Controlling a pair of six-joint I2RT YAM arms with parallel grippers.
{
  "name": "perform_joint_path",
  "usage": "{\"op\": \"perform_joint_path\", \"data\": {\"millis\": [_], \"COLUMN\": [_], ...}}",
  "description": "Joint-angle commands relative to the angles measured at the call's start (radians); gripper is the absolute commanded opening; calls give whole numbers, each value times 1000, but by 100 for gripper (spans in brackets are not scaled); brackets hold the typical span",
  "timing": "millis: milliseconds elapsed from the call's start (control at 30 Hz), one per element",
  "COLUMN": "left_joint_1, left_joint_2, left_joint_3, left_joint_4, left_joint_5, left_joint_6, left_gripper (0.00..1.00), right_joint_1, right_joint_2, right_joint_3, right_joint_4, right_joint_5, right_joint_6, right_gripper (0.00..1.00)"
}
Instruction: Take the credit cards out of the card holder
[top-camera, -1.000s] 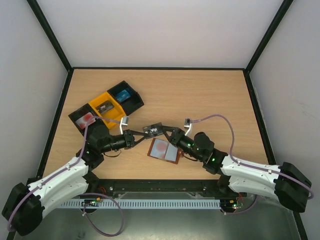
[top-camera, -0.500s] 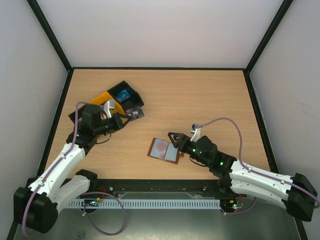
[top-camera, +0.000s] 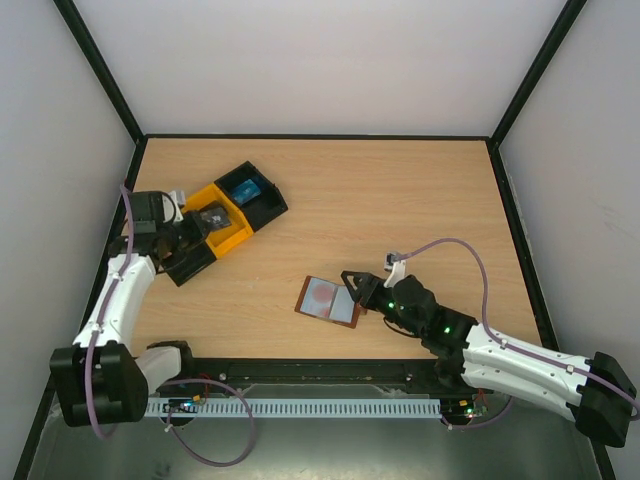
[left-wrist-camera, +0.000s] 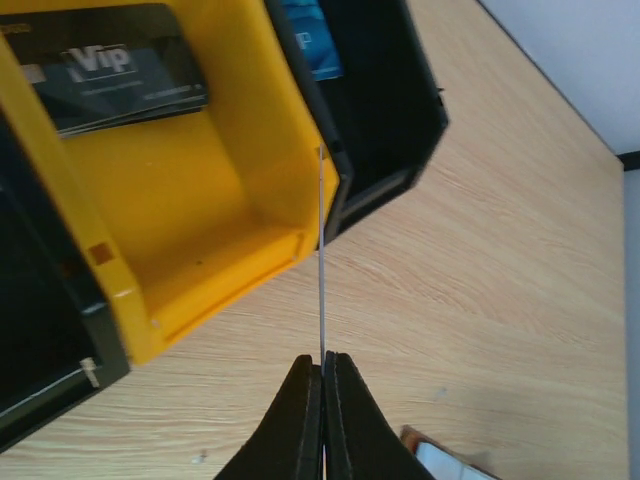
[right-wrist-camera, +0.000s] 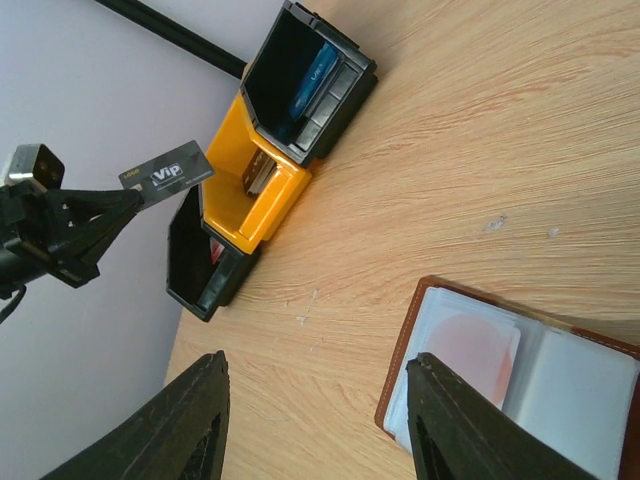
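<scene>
The brown card holder (top-camera: 328, 300) lies open on the table. A pale credit card with a red patch (right-wrist-camera: 470, 350) sits in its left pocket. My right gripper (top-camera: 352, 285) hangs open over the holder's right half, with nothing between its fingers. My left gripper (left-wrist-camera: 322, 362) is shut on a dark credit card (right-wrist-camera: 168, 172), which appears edge-on (left-wrist-camera: 322, 250) in the left wrist view. That card hangs above the trays at the far left. Another dark credit card (left-wrist-camera: 110, 65) lies in the yellow tray (top-camera: 215, 215), and a blue credit card (left-wrist-camera: 310, 40) lies in the far black tray (top-camera: 250, 190).
A second black tray (right-wrist-camera: 195, 270) stands at the near end of the row, mostly under my left arm in the top view. Black frame rails border the table on the left, right and back.
My left arm has carried the dark card from the middle of the table out to the left, above the trays. My right gripper has let go of it, opened and drawn back slightly.
</scene>
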Motion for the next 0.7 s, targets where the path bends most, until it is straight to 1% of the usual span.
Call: {"op": "perform_joint_path", "data": {"millis": [0, 133, 300, 433, 667], "left_joint_1": [52, 82, 87, 87, 86], "left_joint_2": [49, 118, 192, 286, 359], "left_joint_3": [54, 91, 100, 139, 164], "left_joint_4": [-45, -26, 72, 93, 130], "left_joint_5": [-37, -61, -59, -60, -105], "left_joint_6": [63, 61, 2, -19, -75], "left_gripper": [3, 3, 3, 3, 5], "right_joint_1": [4, 3, 3, 3, 3], "right_joint_2": [-4, -18, -13, -7, 3], "right_joint_3": [12, 2, -8, 5, 10], "right_joint_4": [-40, -29, 13, -9, 12], "right_joint_5": [8, 2, -30, -30, -30], "right_joint_6": [-38, -29, -15, -24, -31], "right_gripper": [49, 49, 48, 49, 49]}}
